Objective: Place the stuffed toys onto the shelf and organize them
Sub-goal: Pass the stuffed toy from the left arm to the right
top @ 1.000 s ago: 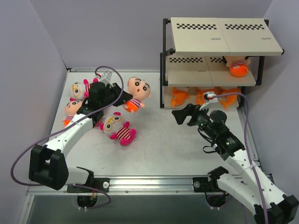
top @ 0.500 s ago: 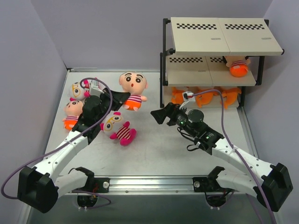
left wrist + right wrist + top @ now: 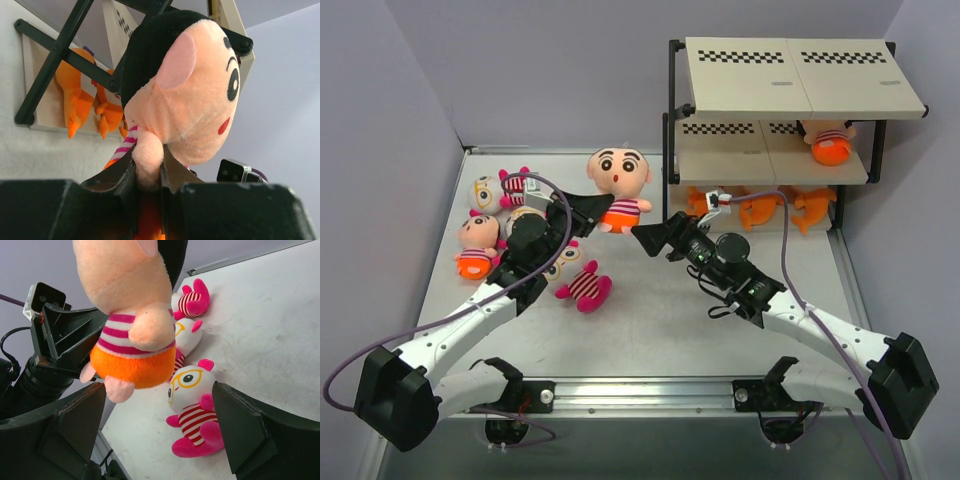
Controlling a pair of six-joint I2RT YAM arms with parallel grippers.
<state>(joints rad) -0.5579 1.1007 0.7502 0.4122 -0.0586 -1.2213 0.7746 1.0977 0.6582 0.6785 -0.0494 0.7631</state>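
My left gripper (image 3: pixel 588 208) is shut on a limb of a peach-headed striped doll (image 3: pixel 619 182) and holds it above the table, left of the shelf (image 3: pixel 775 95). In the left wrist view the fingers (image 3: pixel 120 172) pinch the doll's (image 3: pixel 185 95) peach limb. My right gripper (image 3: pixel 655 238) is open and empty, just right of and below the doll; in the right wrist view the doll (image 3: pixel 132 315) hangs above its gap (image 3: pixel 160 425). Three orange sharks (image 3: pixel 752 208) lie on the bottom board, one doll (image 3: pixel 830 140) on the middle board. Another doll (image 3: pixel 477 246) and three glasses toys (image 3: pixel 576 280) lie on the table.
The two glasses toys at the far left (image 3: pixel 503 188) lie close together near the left wall. The shelf's black frame post (image 3: pixel 672 140) stands just right of the held doll. A purple cable (image 3: pixel 790 250) loops from the right arm.
My left gripper has lifted the doll. My right arm has swung left from the shelf front to just beside the doll.
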